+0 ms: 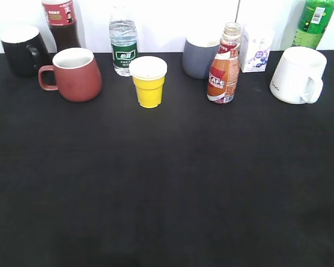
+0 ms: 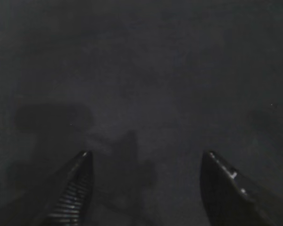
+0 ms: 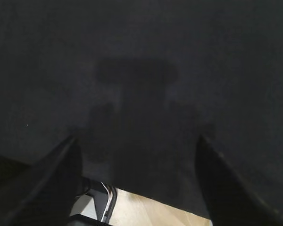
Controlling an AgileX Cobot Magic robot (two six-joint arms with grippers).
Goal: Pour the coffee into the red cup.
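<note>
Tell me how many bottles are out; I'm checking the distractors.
4: the cola bottle back left, water bottle beside it, the coffee right of centre, green bottle back right, cropped.

Coffee (image 1: pixel 224 69) right of cup (image 1: pixel 75 74), prob. apart

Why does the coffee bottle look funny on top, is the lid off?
Yes, open and upright. The coffee bottle shows a bare clear neck rim with no cap on it, and it stands straight on the black table.

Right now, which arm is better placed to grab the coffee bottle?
Probably the right. The coffee bottle stands right of centre, and the red cup sits far left. Both the left gripper and right gripper are open over bare black table, so only side decides.
</note>
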